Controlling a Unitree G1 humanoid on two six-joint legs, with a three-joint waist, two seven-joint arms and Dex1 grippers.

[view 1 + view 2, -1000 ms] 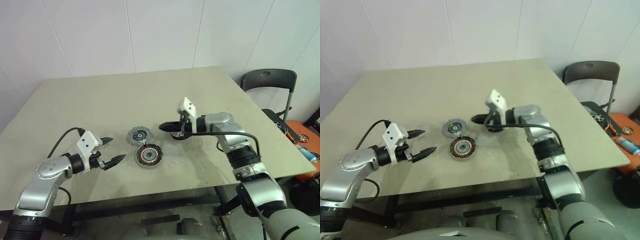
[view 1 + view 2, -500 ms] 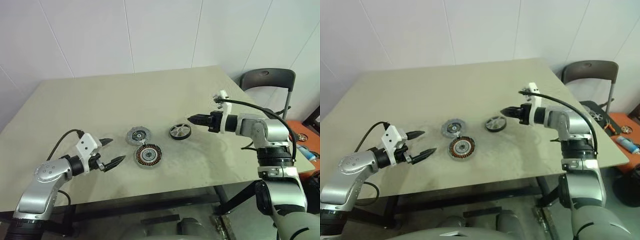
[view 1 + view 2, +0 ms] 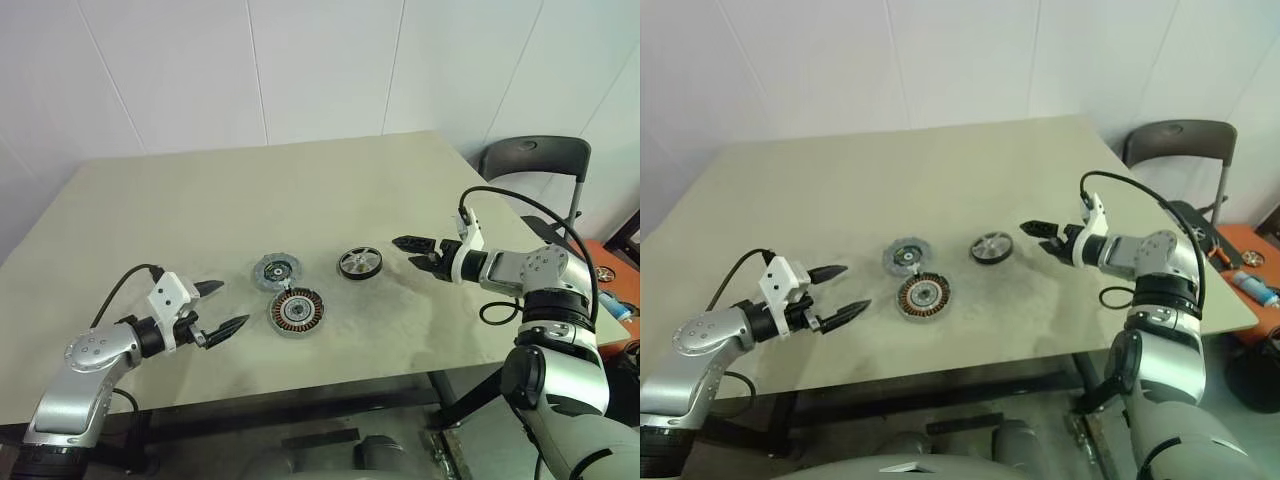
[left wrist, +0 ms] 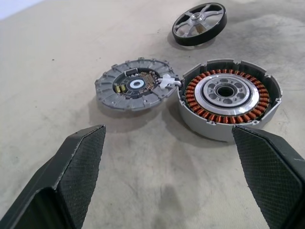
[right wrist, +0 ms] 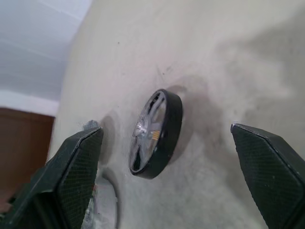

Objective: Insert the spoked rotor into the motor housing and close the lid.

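Observation:
The spoked rotor, black-rimmed with silver spokes, lies flat on the table near its middle. Left of it lies the lid, a grey disc with a dark centre facing up. Just in front of the lid sits the motor housing with its copper windings showing. My right gripper hovers open a short way right of the rotor, pointing at it, holding nothing. My left gripper stands open left of the housing, empty. The left wrist view has the lid, housing and rotor in front of the fingers.
A dark folding chair stands past the table's right edge, with orange and other items on the floor beside it. A white wall rises behind the table.
My right gripper has opened, rolled and drawn back to the right. The rotor still lies free on the table. The left gripper has stayed put.

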